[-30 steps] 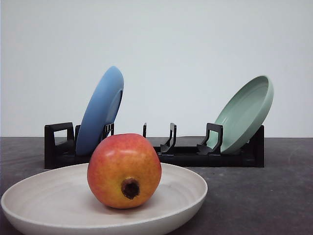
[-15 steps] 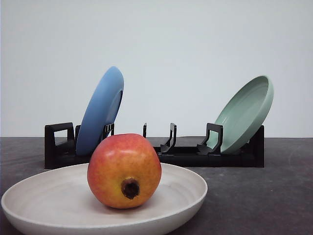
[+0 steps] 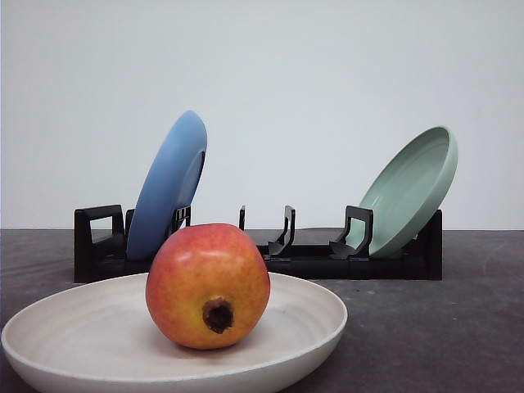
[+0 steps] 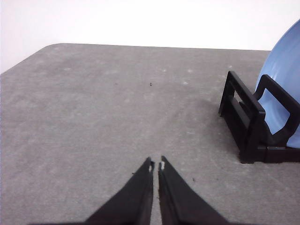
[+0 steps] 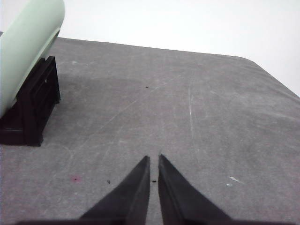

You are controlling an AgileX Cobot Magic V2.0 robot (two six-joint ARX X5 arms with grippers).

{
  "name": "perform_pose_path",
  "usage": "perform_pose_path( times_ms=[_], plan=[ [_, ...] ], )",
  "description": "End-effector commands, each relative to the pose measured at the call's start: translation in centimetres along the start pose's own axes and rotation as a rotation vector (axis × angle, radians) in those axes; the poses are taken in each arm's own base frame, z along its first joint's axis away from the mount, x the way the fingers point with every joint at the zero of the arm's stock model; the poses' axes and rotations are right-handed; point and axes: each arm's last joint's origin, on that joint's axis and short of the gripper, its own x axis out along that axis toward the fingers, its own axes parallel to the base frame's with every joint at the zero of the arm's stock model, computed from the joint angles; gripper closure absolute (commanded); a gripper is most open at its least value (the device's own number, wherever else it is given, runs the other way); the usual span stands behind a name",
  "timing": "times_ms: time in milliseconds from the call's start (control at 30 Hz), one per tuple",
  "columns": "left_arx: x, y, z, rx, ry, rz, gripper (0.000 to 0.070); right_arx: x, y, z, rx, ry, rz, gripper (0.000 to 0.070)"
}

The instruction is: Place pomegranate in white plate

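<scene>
The pomegranate (image 3: 208, 286), red shading to orange-yellow with its dark calyx stub facing the camera, rests inside the white plate (image 3: 311, 315) at the near left of the table in the front view. No gripper touches it. My left gripper (image 4: 155, 164) is shut with nothing between its black fingers, above bare grey table beside the rack's left end. My right gripper (image 5: 153, 159) is also shut and empty, over bare table to the right of the rack.
A black dish rack (image 3: 303, 254) stands behind the white plate. A blue plate (image 3: 168, 187) leans in its left slots and a pale green plate (image 3: 409, 190) in its right end. The same rack (image 4: 251, 122) and blue plate (image 4: 281, 79) appear in the left wrist view.
</scene>
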Motion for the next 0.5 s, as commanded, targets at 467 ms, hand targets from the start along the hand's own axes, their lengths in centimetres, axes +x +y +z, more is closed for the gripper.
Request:
perform_pose_path(
  times_ms=[467],
  plan=[
    [0.10,0.02,-0.38,0.009,0.012,0.004,0.0700,0.03,0.01,-0.05,0.000,-0.006,0.000,0.0670]
  ],
)
